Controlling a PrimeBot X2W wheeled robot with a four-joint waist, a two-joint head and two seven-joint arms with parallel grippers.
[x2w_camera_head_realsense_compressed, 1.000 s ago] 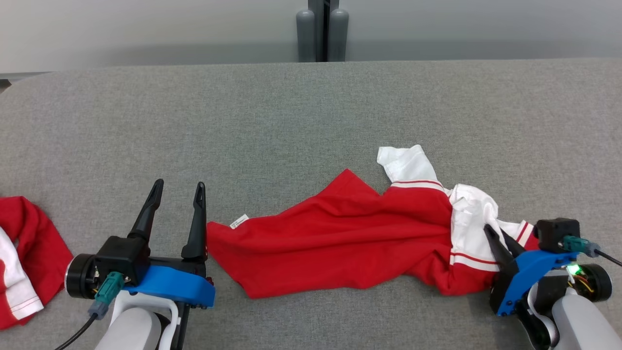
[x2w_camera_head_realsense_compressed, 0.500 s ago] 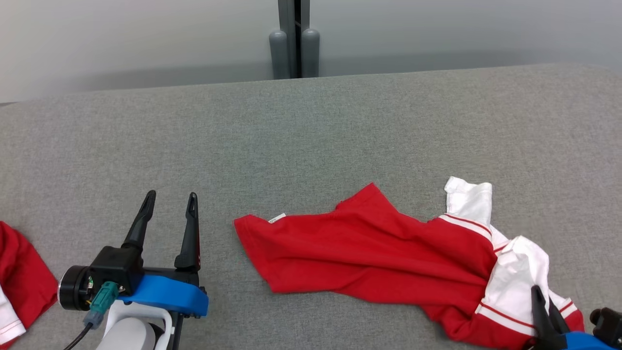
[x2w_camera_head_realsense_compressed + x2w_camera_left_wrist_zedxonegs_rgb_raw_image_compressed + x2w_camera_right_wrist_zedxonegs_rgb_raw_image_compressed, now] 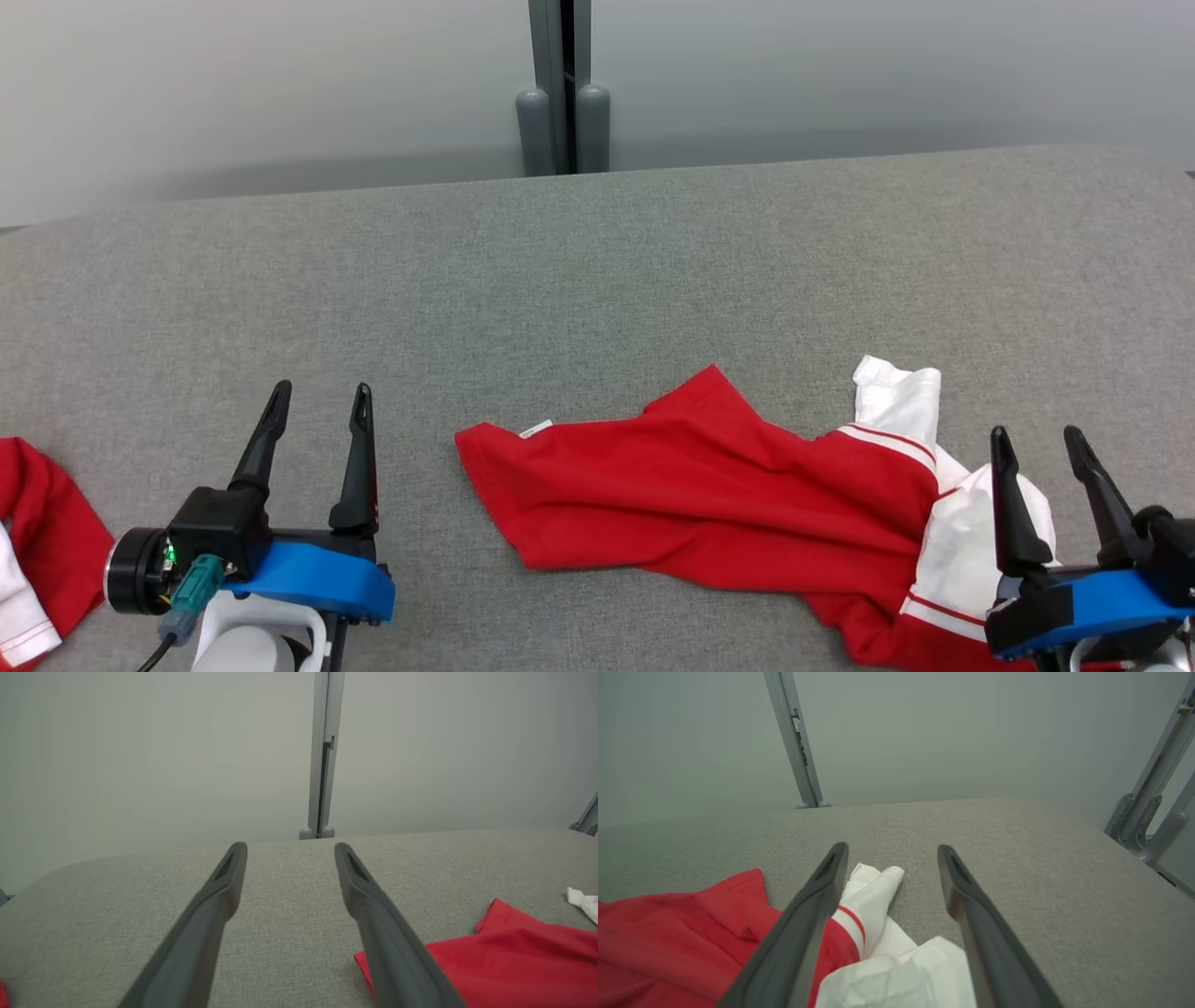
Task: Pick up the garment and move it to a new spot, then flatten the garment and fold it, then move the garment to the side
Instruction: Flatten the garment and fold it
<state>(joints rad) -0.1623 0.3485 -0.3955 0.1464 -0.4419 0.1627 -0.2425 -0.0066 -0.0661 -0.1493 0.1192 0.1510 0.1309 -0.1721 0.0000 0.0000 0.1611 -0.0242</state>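
Observation:
The garment [image 3: 709, 504] is a red shirt with white, red-striped sleeves, lying crumpled on the grey table [image 3: 597, 280] from the middle to the lower right. My right gripper [image 3: 1036, 443] stands open above its white sleeve end, nothing between the fingers; in the right wrist view the white cloth [image 3: 896, 970] lies below the open gripper [image 3: 892, 851]. My left gripper [image 3: 319, 396] is open at the lower left, apart from the shirt's hem. The left wrist view shows the open gripper [image 3: 289, 848] and the red hem [image 3: 504, 961] to its right.
A second red and white garment [image 3: 37, 551] lies at the left edge of the table. A grey post [image 3: 560, 89] stands behind the table's far edge. Metal frame legs [image 3: 1143, 812] stand off the table's right side.
My right gripper has let go of the sleeve end and opened, now raised over it, pointing nearly level. The head camera shifted, so the whole picture moved. The left gripper stays open.

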